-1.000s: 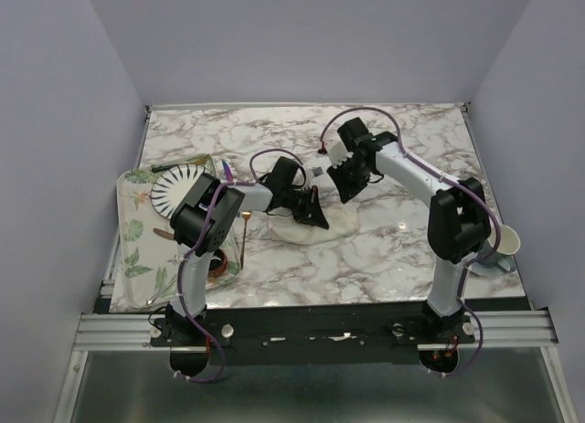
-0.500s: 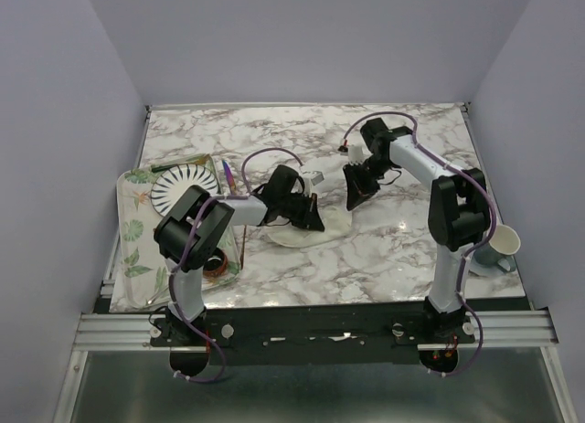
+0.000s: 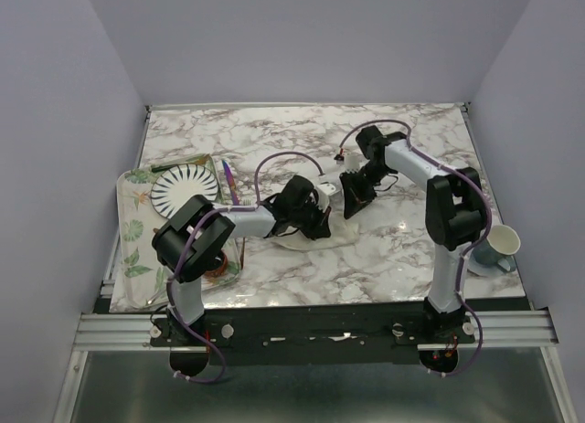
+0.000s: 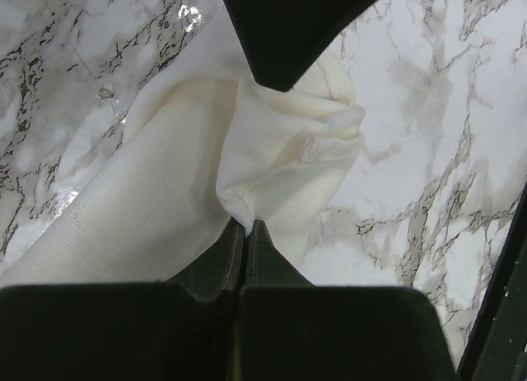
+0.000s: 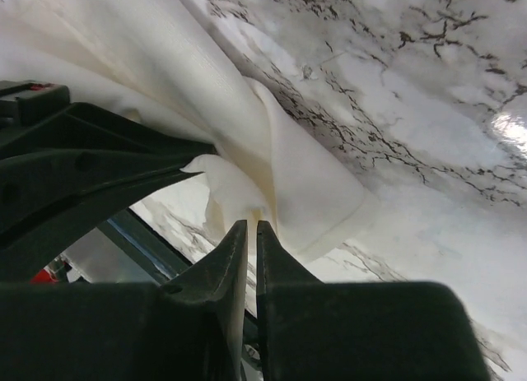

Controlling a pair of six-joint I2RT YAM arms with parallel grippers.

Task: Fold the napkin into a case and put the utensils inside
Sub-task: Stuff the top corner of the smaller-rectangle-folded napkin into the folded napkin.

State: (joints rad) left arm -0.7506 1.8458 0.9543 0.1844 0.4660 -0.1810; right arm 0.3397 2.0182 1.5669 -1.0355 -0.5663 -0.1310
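The cream napkin (image 3: 340,229) lies bunched on the marble table (image 3: 274,140) between both arms. My left gripper (image 3: 322,224) is shut on a pinched fold of the napkin (image 4: 165,175), the cloth rising from its tips (image 4: 247,226). My right gripper (image 3: 352,206) comes in from the far side, its jaws almost together on a raised fold of the napkin (image 5: 288,151) at its tips (image 5: 251,226). The two grippers are close together, each visible in the other's wrist view. A slim purple-blue utensil (image 3: 228,179) lies by the tray's right edge. The fork is hidden.
A leaf-patterned tray (image 3: 132,236) sits at the left with a black-striped white plate (image 3: 178,190) on it. A pale mug (image 3: 498,245) stands near the right edge. The left arm stretches across the tray's right side.
The right gripper came down and toward the napkin's right part and closed on the cloth. The left gripper stayed about in place with its pinch of napkin.
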